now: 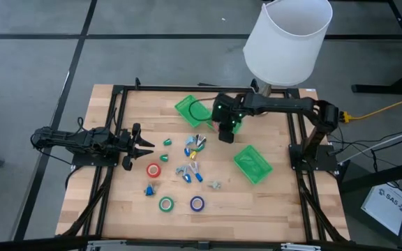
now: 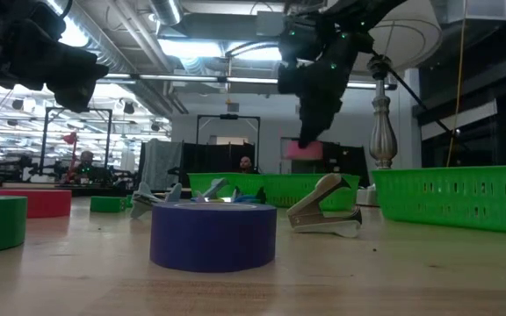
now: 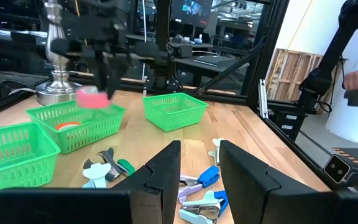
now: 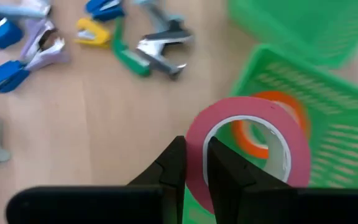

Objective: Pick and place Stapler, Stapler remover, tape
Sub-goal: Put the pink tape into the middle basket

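Right gripper (image 4: 194,163): fingers pinched on the pink tape roll (image 4: 247,146), held in the air over a green tray (image 4: 328,118) containing what looks like an orange roll (image 4: 263,134). Left gripper (image 1: 144,146): parted, empty, at the table's (image 1: 271,202) left edge.

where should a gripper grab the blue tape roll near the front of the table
From straight above: the blue tape roll lies flat with its hole facing up, so put one of the fingers inside the core and one outside, pinching the ring wall. Nothing crowds it.
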Controlling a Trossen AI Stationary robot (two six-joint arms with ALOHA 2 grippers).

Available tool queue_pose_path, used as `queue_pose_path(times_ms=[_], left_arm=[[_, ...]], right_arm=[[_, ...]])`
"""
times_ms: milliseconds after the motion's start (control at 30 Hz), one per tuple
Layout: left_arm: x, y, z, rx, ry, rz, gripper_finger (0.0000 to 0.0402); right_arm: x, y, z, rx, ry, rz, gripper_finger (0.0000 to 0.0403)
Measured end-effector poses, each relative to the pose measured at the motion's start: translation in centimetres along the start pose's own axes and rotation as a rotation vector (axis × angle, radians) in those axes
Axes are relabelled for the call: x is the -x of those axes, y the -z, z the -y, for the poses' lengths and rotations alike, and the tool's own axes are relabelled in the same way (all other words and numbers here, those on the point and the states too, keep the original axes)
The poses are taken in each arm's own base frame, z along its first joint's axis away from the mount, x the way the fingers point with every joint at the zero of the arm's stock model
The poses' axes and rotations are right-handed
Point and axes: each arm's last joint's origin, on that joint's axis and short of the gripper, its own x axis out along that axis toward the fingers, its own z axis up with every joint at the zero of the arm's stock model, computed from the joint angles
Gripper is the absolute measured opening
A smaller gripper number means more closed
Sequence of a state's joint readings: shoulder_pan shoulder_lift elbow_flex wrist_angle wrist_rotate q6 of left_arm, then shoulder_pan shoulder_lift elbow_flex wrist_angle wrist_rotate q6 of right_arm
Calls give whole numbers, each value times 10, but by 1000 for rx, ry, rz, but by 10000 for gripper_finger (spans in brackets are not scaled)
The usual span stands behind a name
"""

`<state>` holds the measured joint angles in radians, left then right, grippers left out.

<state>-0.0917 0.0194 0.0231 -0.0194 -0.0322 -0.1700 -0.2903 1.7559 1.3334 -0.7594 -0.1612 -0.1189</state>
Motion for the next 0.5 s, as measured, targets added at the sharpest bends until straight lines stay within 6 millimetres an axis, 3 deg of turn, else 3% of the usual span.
queue_pose_path(times_ms=[100, 233, 500], left_arm=[[0, 0, 0, 0, 0, 0, 107], [0, 0, 0, 0, 0, 0, 107], [0, 0, 0, 0, 0, 0, 107]], right_arm=[[12, 1, 8, -14, 23, 24, 51], [14, 5, 17, -35, 32, 4, 51], [-8, 24, 21, -78, 33, -25, 51]])
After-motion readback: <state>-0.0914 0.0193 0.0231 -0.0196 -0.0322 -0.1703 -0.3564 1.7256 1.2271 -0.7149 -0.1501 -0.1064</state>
